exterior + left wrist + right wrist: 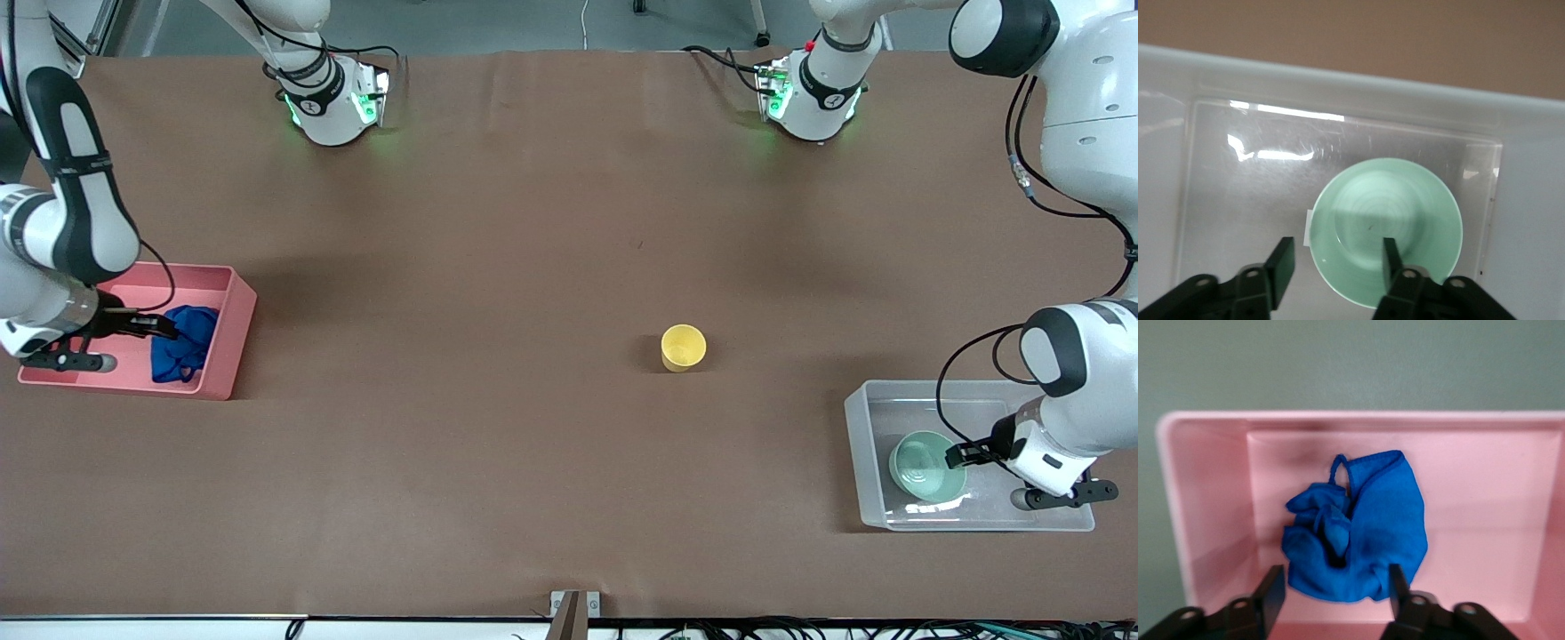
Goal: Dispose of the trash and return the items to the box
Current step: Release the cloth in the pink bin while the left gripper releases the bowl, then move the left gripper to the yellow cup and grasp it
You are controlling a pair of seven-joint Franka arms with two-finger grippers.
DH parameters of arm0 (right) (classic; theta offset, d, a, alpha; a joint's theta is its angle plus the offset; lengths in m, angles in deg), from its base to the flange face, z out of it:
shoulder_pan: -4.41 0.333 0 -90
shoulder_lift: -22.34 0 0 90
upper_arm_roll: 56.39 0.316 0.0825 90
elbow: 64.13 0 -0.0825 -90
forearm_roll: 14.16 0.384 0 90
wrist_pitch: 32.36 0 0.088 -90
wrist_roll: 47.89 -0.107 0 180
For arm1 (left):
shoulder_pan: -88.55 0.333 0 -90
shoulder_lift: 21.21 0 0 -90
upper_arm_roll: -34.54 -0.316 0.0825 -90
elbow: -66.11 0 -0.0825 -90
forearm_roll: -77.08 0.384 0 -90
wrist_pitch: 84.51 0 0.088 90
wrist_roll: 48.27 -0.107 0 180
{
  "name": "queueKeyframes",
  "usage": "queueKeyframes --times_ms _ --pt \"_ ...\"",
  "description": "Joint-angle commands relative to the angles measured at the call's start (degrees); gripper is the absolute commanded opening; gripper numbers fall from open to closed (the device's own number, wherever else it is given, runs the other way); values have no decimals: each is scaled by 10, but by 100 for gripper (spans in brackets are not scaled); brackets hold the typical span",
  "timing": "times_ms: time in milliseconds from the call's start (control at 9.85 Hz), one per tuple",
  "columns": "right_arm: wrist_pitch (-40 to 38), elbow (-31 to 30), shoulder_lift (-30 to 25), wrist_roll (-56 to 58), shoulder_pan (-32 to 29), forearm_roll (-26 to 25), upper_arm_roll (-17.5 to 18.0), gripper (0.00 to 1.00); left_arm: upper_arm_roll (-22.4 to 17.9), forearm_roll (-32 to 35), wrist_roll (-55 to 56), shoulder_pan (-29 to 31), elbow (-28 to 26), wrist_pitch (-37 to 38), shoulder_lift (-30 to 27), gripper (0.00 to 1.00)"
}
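Note:
The blue trash wad (184, 342) (1355, 537) lies in the pink bin (227, 333) (1211, 487) at the right arm's end of the table. My right gripper (169, 331) (1335, 590) hangs open just above the wad and holds nothing. The mint-green bowl (925, 464) (1388, 223) rests in the clear box (876, 418) (1338, 93) at the left arm's end. My left gripper (956, 453) (1335, 260) is open above the bowl's rim, gripping nothing. The yellow cup (683, 347) stands upright on the table between bin and box, nearer the box.
Brown paper covers the table (498, 267). Both arm bases (333, 102) (813, 98) stand along the edge farthest from the front camera. A small bracket (573, 609) sits at the table's nearest edge.

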Motion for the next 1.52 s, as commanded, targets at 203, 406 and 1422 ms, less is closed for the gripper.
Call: queueKeyframes --times_ms 203,406,1422 --pt "-144 94 -107 -17 52 -9 6 100 14 12 112 -53 -16 136 -79 100" --pt "-201 86 -180 -62 88 -1 7 100 40 12 143 -75 -67 175 -140 100" --pt "-344 181 -278 -119 206 12 5 100 157 53 430 -159 -241 71 -177 99"
